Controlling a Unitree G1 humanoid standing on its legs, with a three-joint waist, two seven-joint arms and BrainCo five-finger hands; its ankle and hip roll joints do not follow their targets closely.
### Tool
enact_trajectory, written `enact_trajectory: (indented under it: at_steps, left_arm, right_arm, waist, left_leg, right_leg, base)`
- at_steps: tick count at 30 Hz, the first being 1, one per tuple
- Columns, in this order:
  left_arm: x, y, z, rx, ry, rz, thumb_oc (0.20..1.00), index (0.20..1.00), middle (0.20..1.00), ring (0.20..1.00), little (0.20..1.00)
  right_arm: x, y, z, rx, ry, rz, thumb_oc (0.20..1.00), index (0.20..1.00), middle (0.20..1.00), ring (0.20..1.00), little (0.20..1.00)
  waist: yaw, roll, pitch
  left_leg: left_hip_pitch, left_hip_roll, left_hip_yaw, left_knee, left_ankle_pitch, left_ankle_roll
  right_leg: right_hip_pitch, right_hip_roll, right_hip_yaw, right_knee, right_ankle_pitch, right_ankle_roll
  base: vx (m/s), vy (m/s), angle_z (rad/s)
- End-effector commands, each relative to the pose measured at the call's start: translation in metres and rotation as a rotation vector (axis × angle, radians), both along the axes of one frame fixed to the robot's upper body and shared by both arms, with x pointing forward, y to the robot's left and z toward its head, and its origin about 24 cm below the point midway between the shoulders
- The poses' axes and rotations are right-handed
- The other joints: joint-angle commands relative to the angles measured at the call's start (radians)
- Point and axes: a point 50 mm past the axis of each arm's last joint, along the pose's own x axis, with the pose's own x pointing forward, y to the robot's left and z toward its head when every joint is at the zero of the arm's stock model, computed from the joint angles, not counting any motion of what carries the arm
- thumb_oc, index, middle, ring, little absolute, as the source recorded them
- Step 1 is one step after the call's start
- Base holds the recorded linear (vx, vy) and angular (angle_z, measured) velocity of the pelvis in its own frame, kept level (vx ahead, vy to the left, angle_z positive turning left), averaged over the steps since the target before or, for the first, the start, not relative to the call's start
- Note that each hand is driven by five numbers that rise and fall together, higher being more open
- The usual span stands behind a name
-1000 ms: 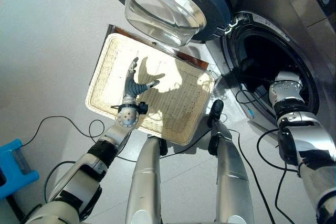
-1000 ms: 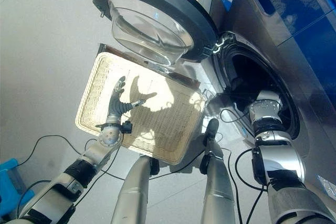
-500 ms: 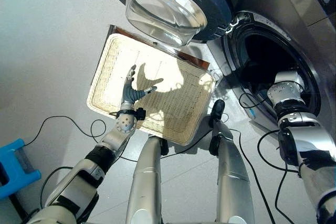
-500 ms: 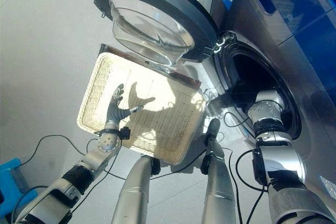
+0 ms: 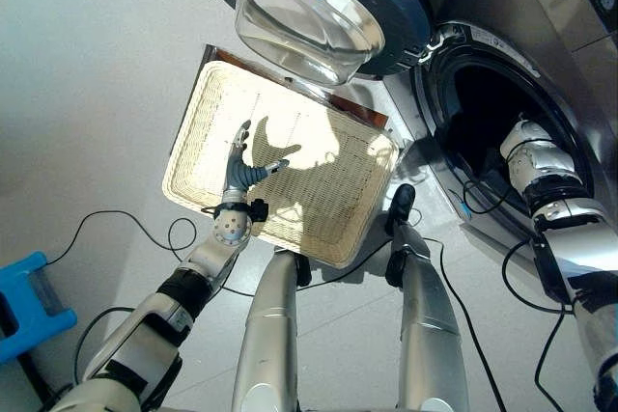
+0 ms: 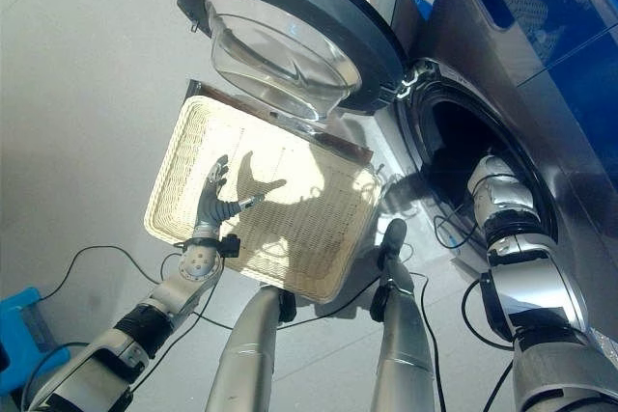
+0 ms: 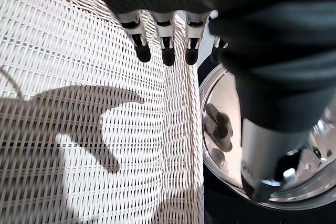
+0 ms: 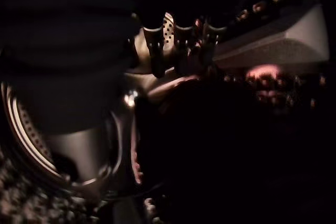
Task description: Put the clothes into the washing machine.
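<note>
– Where are the hands?
– The left hand [image 5: 244, 163], fingers spread, hovers above the near edge of the flat cream wicker basket [image 5: 319, 200] on a brown wooden stand.
– And the right?
– Reached inside the grey front-loading washing machine [image 5: 502, 65]; its fingers can't be made out. Clothes aren't discernible in the dark drum.

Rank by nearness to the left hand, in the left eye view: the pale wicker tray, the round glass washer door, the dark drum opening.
1. Pale wicker tray, directly beneath the left hand.
2. Round glass washer door, beyond the tray.
3. Dark drum opening, far right.
</note>
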Motion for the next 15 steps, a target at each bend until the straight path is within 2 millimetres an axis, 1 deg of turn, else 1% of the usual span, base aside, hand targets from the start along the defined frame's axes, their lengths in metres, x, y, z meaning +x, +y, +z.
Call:
enact_trajectory:
  at_steps: [1, 2, 4, 5, 6, 9, 10, 12, 15]
  left_arm:
    - [-0.006, -0.015, 0.003, -0.004, -0.069, -0.058, 1.000, 1.000, 1.000, 1.000, 1.000]
    - [-0.007, -0.016, 0.003, -0.003, -0.070, -0.059, 1.000, 1.000, 1.000, 1.000, 1.000]
    - [-0.007, -0.018, 0.002, -0.002, -0.072, -0.064, 1.000, 1.000, 1.000, 1.000, 1.000]
    - [-0.007, -0.018, 0.002, -0.002, -0.072, -0.064, 1.000, 1.000, 1.000, 1.000, 1.000]
    - [-0.007, -0.020, 0.003, 0.000, -0.076, -0.072, 1.000, 1.000, 1.000, 1.000, 1.000]
    - [-0.007, -0.024, 0.003, 0.002, -0.081, -0.080, 1.000, 1.000, 1.000, 1.000, 1.000]
    - [-0.006, -0.027, 0.003, 0.004, -0.084, -0.086, 1.000, 1.000, 1.000, 1.000, 1.000]
    - [-0.006, -0.029, 0.003, 0.007, -0.086, -0.089, 1.000, 1.000, 1.000, 1.000, 1.000]
    - [-0.005, -0.033, 0.003, 0.009, -0.086, -0.090, 1.000, 1.000, 1.000, 1.000, 1.000]
  right_arm:
    - [-0.016, -0.022, 0.034, -0.233, 0.074, -0.204, 1.000, 1.000, 1.000, 1.000, 1.000]
    - [-0.016, -0.021, 0.034, -0.240, 0.081, -0.212, 1.000, 1.000, 1.000, 1.000, 1.000]
    - [-0.016, -0.021, 0.030, -0.301, 0.147, -0.253, 1.000, 1.000, 1.000, 1.000, 1.000]
    - [-0.016, -0.021, 0.030, -0.301, 0.147, -0.253, 1.000, 1.000, 1.000, 1.000, 1.000]
    - [-0.018, -0.020, 0.026, -0.438, 0.284, -0.337, 1.000, 1.000, 1.000, 1.000, 1.000]
    - [-0.018, -0.018, 0.019, -0.536, 0.415, -0.369, 1.000, 1.000, 1.000, 1.000, 1.000]
    - [-0.017, -0.016, 0.012, -0.593, 0.475, -0.373, 1.000, 1.000, 1.000, 1.000, 1.000]
    - [-0.016, -0.015, 0.008, -0.627, 0.509, -0.369, 1.000, 1.000, 1.000, 1.000, 1.000]
    - [-0.013, -0.007, -0.002, -0.733, 0.543, -0.351, 1.000, 1.000, 1.000, 1.000, 1.000]
  waist:
    - [0.017, 0.078, -0.028]
    - [0.017, 0.078, -0.028]
    - [0.018, 0.080, -0.028]
    - [0.018, 0.080, -0.028]
    - [0.022, 0.082, -0.028]
    - [0.024, 0.082, -0.028]
    - [0.024, 0.082, -0.028]
    - [0.025, 0.082, -0.028]
    - [0.024, 0.084, -0.028]
  left_leg:
    - [0.024, -0.067, 0.042, -0.068, -0.030, -0.009]
    - [0.023, -0.067, 0.042, -0.068, -0.031, -0.009]
    - [0.018, -0.069, 0.040, -0.063, -0.033, -0.007]
    - [0.018, -0.069, 0.040, -0.063, -0.033, -0.007]
    - [0.016, -0.070, 0.039, -0.061, -0.033, -0.005]
    - [0.013, -0.072, 0.037, -0.063, -0.032, -0.003]
    - [0.013, -0.072, 0.037, -0.066, -0.032, -0.002]
    - [0.014, -0.073, 0.036, -0.068, -0.032, -0.002]
    - [0.013, -0.074, 0.036, -0.071, -0.029, -0.002]
  right_leg:
    - [-0.011, 0.000, -0.069, 0.181, -0.164, 0.093]
    - [-0.011, 0.000, -0.069, 0.182, -0.165, 0.093]
    - [-0.015, 0.000, -0.069, 0.185, -0.166, 0.094]
    - [-0.015, 0.000, -0.069, 0.185, -0.166, 0.094]
    - [-0.016, -0.003, -0.073, 0.184, -0.163, 0.096]
    - [-0.017, -0.002, -0.075, 0.180, -0.162, 0.096]
    - [-0.017, -0.002, -0.077, 0.176, -0.161, 0.097]
    - [-0.015, -0.003, -0.079, 0.173, -0.161, 0.097]
    - [-0.015, -0.003, -0.080, 0.170, -0.160, 0.098]
  base:
    - [0.00, 0.000, 0.00]
    - [0.00, 0.000, 0.00]
    - [0.00, 0.000, 0.00]
    - [-0.02, -0.022, 0.04]
    - [-0.02, -0.024, 0.04]
    - [-0.02, -0.027, 0.05]
    - [-0.02, -0.019, 0.04]
    - [-0.01, -0.010, 0.02]
    - [0.00, 0.000, 0.00]
